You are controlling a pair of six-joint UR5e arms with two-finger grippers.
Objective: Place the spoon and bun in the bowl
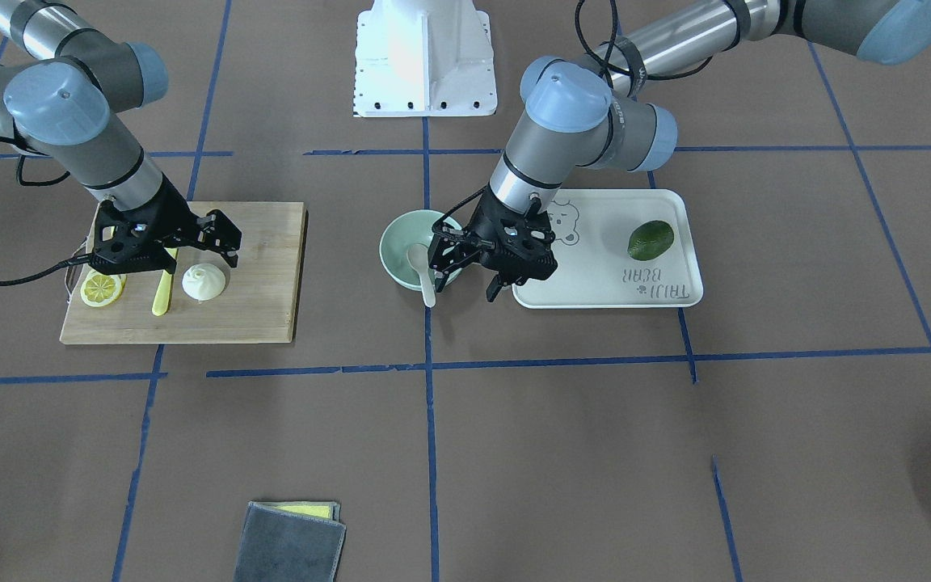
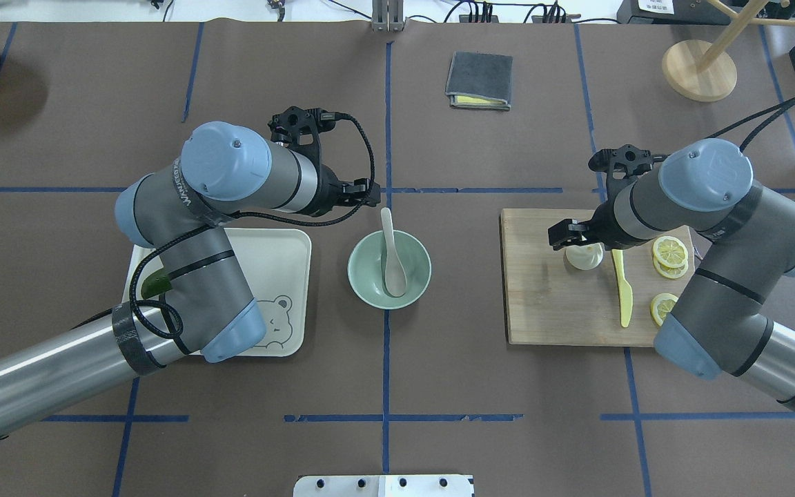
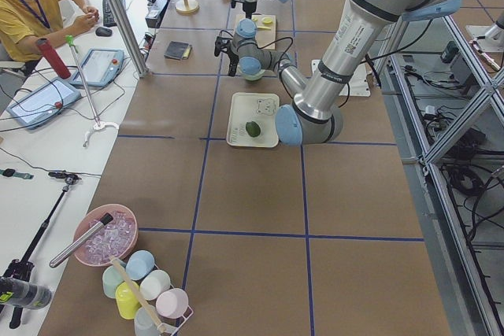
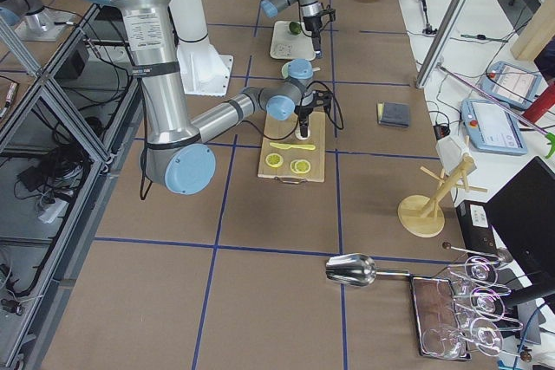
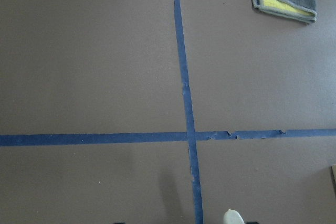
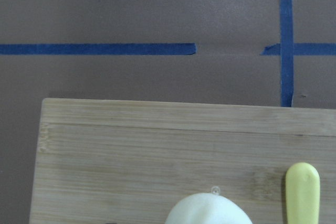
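The whitish spoon [image 2: 392, 257] lies in the mint-green bowl [image 2: 363, 276], its handle sticking out over the far rim. My left gripper [image 1: 467, 279] hangs open just beyond the bowl [image 1: 398, 242], between it and the tray, its jaws near the handle end; the spoon [image 1: 420, 269] is not gripped. The handle tip shows at the bottom of the left wrist view [image 5: 232, 217]. The white bun [image 2: 584, 257] sits on the wooden board [image 2: 549, 310]. My right gripper [image 1: 200, 257] is open, just above the bun [image 1: 204, 281]. The bun's top shows in the right wrist view [image 6: 209, 209].
A yellow plastic knife [image 1: 162, 293] and lemon slices [image 1: 102, 288] lie on the board beside the bun. A white tray [image 1: 659, 291] holds a dark green avocado [image 1: 650, 240]. A folded grey cloth [image 1: 292, 541] lies far from the robot. The white robot base [image 1: 425, 56] is at the near edge.
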